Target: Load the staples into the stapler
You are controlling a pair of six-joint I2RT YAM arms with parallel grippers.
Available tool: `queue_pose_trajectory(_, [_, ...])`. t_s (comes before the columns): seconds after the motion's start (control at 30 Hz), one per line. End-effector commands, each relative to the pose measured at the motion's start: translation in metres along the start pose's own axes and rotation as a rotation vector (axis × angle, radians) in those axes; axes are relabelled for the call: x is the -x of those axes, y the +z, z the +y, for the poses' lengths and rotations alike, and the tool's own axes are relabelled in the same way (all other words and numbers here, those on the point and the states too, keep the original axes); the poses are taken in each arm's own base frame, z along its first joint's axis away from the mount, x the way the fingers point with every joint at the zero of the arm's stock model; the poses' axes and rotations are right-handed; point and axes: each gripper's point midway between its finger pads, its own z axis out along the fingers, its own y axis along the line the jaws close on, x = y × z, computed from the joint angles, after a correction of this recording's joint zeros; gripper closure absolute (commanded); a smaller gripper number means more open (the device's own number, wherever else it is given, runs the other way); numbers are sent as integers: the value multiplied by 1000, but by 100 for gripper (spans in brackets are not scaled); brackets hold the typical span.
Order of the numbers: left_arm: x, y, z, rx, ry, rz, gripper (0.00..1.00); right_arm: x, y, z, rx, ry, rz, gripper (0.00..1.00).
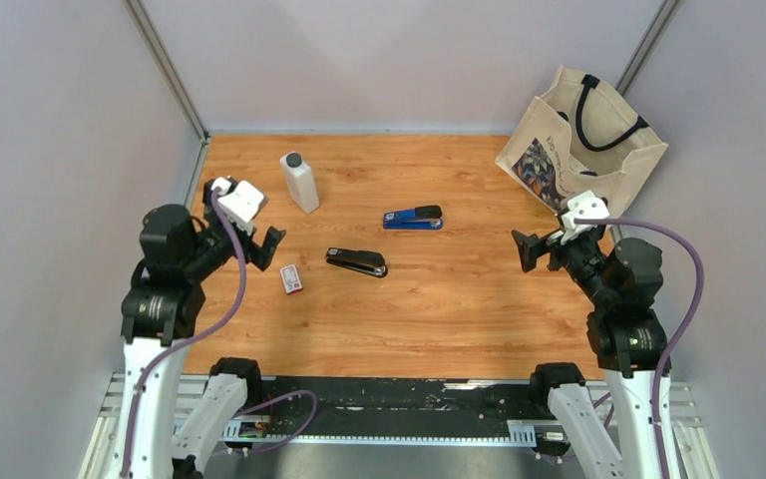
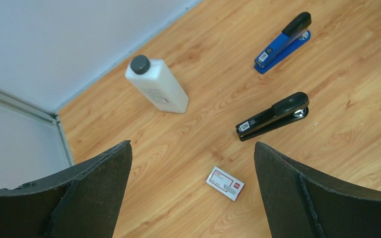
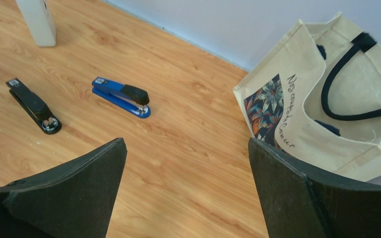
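Left gripper (image 1: 267, 244) and right gripper (image 1: 524, 250) wide open, empty, near opposite table (image 1: 439, 299) edges; staples (image 1: 290, 277) near black stapler (image 1: 356, 261), not touching.

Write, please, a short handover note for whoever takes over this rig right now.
Left gripper: open, empty, raised over the table's left side.
Right gripper: open, empty, raised at the right, near the tote bag.
Staples box: flat on the table, untouched, nearest the left gripper, just left of the black stapler.
Blue stapler: farther back, apart from the black one. Both staplers are shut.
Done: nothing yet.
Left: open a stapler, take staples from the box, load them, close it.
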Motion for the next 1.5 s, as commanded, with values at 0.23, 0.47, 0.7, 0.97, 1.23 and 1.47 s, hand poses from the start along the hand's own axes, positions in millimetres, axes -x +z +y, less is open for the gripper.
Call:
queue_pose_trajectory(0.23, [-17,121,-34,-271,97,112,0,-42,17,-2,4,-64,80,0])
queue_pose_trajectory(0.47, [-42,200,-73,-508,145,209,0,-74,34,-3,32,-54,187,0])
queue_pose_trajectory(0.7, [-41,255,-111,-662,188,203,0,-95,42,4,81,-54,248,0])
queue_pose_trajectory(0.97, [-37,290,-160,-811,291,211,0,-115,48,11,129,-71,314,0])
queue_pose_trajectory(1.23, [-66,335,-189,-846,342,282,1,-122,52,18,155,-104,337,0])
queue_pose_trajectory(1.47, [-90,356,-212,-886,369,322,2,-130,56,25,180,-140,368,0])
